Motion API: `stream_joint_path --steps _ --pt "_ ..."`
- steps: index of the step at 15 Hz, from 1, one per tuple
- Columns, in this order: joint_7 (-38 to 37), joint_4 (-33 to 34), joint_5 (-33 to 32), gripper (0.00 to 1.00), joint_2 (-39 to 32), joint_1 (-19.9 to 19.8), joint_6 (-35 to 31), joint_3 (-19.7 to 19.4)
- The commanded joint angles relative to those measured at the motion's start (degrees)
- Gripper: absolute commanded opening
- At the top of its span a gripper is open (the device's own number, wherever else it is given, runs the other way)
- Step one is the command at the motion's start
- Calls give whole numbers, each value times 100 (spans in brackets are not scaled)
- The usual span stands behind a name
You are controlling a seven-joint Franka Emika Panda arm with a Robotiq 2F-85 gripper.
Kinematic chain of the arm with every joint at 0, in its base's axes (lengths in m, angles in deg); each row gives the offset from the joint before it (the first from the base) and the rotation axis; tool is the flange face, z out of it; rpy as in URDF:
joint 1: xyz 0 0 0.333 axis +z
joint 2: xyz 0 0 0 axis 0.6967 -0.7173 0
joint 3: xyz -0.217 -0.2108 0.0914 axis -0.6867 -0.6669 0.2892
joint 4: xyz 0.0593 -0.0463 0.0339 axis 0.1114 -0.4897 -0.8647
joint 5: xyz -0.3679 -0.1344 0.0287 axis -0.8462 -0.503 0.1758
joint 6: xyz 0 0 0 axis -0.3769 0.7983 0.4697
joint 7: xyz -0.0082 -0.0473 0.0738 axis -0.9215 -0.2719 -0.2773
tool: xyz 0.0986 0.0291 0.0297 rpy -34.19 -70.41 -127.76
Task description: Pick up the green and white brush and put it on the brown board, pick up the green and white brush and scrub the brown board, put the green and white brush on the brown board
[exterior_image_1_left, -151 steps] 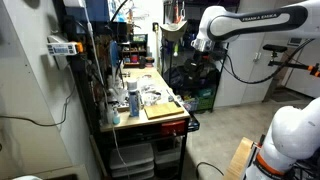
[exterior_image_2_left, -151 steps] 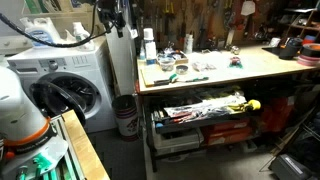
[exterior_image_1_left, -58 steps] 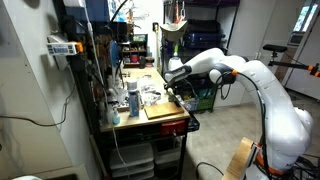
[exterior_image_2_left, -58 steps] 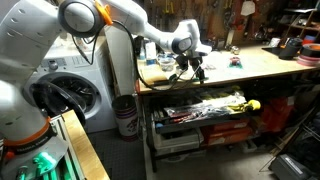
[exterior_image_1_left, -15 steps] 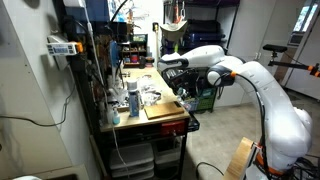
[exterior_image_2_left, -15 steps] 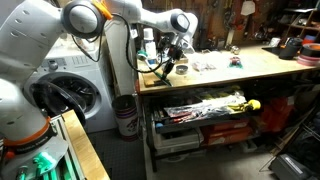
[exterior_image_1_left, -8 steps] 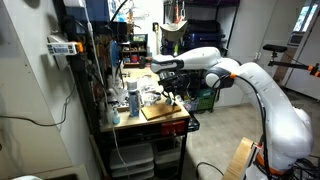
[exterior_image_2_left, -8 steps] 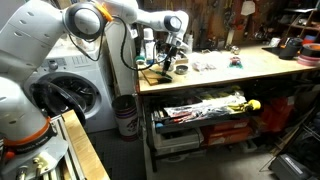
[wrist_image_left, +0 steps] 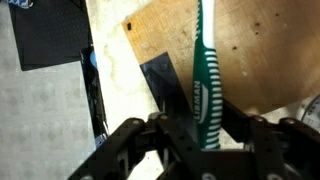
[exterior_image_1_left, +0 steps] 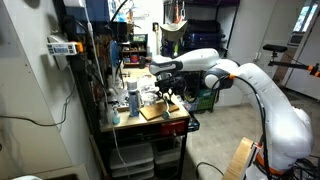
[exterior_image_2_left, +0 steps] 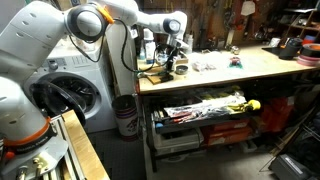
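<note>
Brush [wrist_image_left: 206,70] between opening jaws of end effector [wrist_image_left: 205,135], apparently over brown board [wrist_image_left: 262,50] nr its edge.

Board [exterior_image_1_left: 157,111] on worktop [exterior_image_2_left: 250,63], at end nearest washing machine [exterior_image_2_left: 70,85]. Brush [wrist_image_left: 207,70] between jaws of gripper [wrist_image_left: 205,125], over board, crossing board edge. Bottle [exterior_image_1_left: 132,100] beside board.

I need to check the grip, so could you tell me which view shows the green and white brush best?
The wrist view: the green and white brush shows large, between the opening jaws of the gripper over the brown board. In exterior view 1 it is small, and in exterior view 2 too small to make out.
</note>
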Motion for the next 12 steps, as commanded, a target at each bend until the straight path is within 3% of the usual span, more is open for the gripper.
stream_joint_path --steps 1,4,6,11,12 --pt "288 -221 334 81 78 -192 -531 188" --pt "633 -472 569 100 315 -338 -1095 265" --pt "1007 -705 726 100 481 -476 -1365 326" --pt "1583 -1071 1359 100 828 -760 -1228 455" --pt "1331 -563 1136 100 495 -611 -1132 311"
